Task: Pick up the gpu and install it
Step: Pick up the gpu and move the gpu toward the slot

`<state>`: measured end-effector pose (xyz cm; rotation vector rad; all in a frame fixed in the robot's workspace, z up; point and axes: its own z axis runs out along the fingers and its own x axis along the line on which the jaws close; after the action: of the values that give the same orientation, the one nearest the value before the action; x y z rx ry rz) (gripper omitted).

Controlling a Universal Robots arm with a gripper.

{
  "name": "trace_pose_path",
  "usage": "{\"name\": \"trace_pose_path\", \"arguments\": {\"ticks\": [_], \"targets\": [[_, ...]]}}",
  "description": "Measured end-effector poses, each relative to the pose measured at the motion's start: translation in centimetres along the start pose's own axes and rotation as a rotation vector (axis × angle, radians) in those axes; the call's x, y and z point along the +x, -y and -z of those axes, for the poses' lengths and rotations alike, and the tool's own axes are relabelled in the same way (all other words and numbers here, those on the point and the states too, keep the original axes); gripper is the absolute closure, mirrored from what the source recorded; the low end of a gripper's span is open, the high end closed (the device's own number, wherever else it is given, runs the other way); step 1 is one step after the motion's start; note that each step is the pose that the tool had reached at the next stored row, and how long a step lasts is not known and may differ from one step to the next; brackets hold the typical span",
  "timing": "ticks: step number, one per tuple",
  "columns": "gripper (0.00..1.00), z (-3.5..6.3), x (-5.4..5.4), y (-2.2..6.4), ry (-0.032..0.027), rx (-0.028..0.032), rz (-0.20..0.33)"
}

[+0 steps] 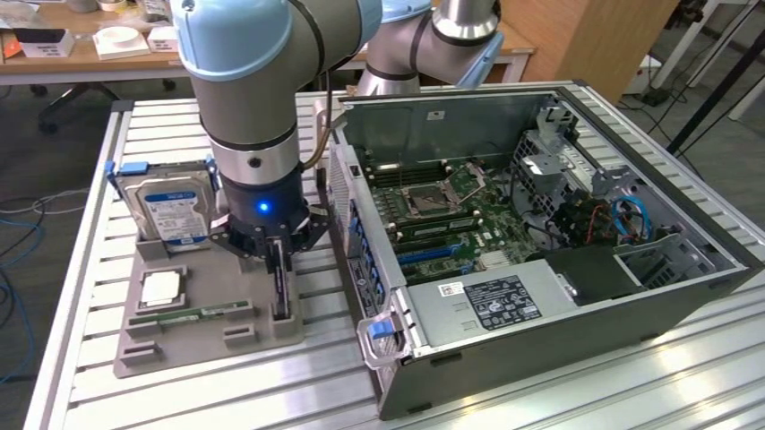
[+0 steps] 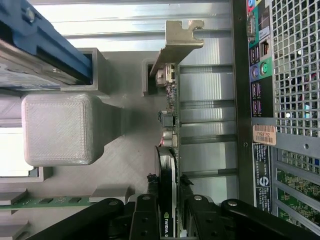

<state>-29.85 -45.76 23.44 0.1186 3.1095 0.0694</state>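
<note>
The gpu (image 1: 282,288) stands on edge in a slot of the grey holder (image 1: 179,349), on the exterior view's left of the open computer case (image 1: 574,296). In the wrist view the gpu (image 2: 169,150) runs away from the camera as a thin dark card, with its silvery bracket (image 2: 180,37) at the far end. My gripper (image 1: 278,255) points straight down over the card. Its black fingers (image 2: 144,212) sit against both faces of the card, so the gripper (image 2: 167,215) is shut on the gpu. The card still rests in its slot.
The holder also carries a hard drive (image 1: 174,210) with a blue-white label, a processor chip (image 1: 161,287) and a green memory stick (image 1: 197,313). The case's perforated rear wall (image 2: 295,65) stands close beside the card. Slatted aluminium table (image 1: 239,394) lies beneath.
</note>
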Motion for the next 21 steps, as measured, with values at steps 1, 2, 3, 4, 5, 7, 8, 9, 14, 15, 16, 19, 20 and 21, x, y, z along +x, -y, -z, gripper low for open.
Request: {"name": "trace_pose_path", "arguments": {"ticks": [1, 2, 3, 4, 5, 7, 8, 9, 14, 15, 16, 19, 20, 21], "targets": [[0.73, 0.0, 0.0, 0.0, 0.0, -0.0001, 0.0], [0.73, 0.0, 0.0, 0.0, 0.0, -0.0001, 0.0], [0.73, 0.0, 0.0, 0.0, 0.0, -0.0001, 0.0], [0.73, 0.0, 0.0, 0.0, 0.0, -0.0001, 0.0], [0.73, 0.0, 0.0, 0.0, 0.0001, -0.0001, 0.0], [0.73, 0.0, 0.0, 0.0, 0.0, -0.0001, 0.0], [0.73, 0.0, 0.0, 0.0, 0.0, -0.0001, 0.0], [0.74, 0.0, 0.0, 0.0, 0.0, -0.0001, 0.0], [0.74, 0.0, 0.0, 0.0, 0.0001, -0.0001, 0.0], [0.74, 0.0, 0.0, 0.0, 0.0001, -0.0001, 0.0], [0.74, 0.0, 0.0, 0.0, 0.0, -0.0001, 0.0], [0.74, 0.05, -0.01, -0.01, 0.0005, -0.0005, 0.0], [0.74, 0.1, -0.01, -0.01, 0.0003, -0.0002, 0.0], [0.74, 0.16, -0.01, -0.01, 0.0001, -0.0001, 0.0]]}}
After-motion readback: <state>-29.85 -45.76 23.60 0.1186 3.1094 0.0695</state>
